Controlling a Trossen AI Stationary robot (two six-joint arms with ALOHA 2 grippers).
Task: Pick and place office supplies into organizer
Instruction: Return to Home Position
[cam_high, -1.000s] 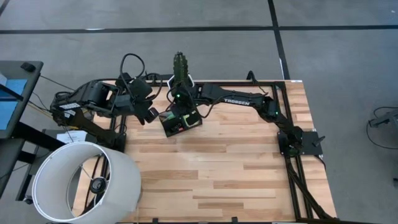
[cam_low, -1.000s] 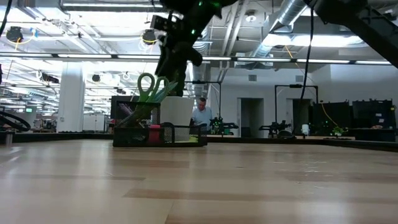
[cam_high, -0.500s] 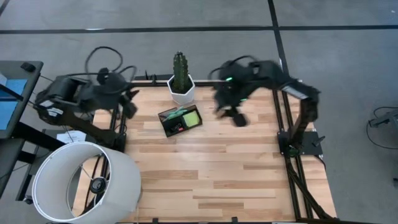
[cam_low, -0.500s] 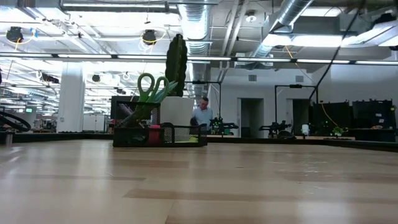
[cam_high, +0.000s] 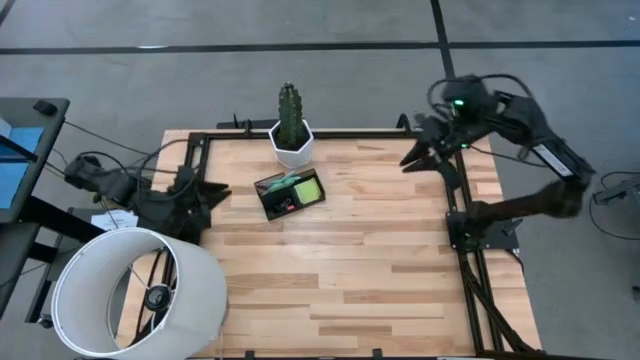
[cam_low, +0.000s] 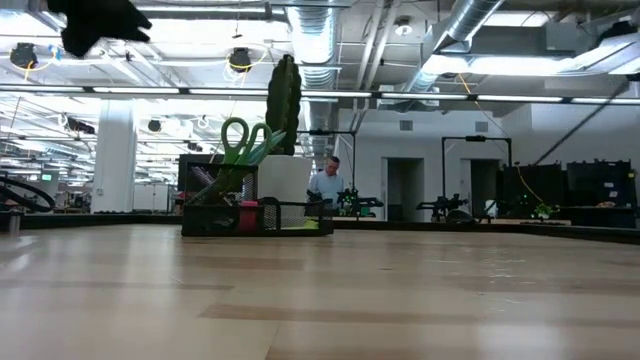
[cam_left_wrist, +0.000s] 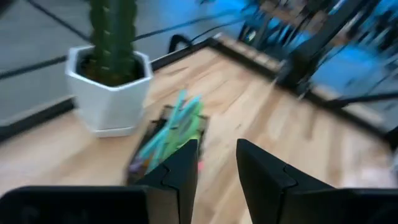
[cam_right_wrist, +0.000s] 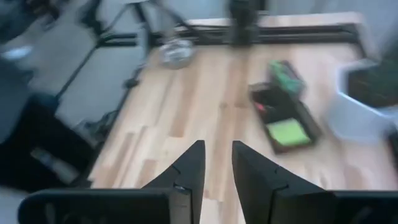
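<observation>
Low view only: person (cam_low: 325, 186) behind organizer (cam_low: 300, 218)

Cactus (cam_high: 289, 102) in white hexagonal pot (cam_high: 292, 147) between left gripper (cam_high: 218, 191) and right gripper (cam_high: 409, 162), white lampshade (cam_high: 140, 290) near left gripper, wooden tabletop (cam_high: 360, 270), person (cam_low: 324, 186) far behind.

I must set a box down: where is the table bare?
In the high view, wide bare tabletop lies below the black mesh organizer, between the white lampshade and the right frame rail; also between organizer and right gripper. Crowded: around the cactus pot, organizer and left gripper.
</observation>
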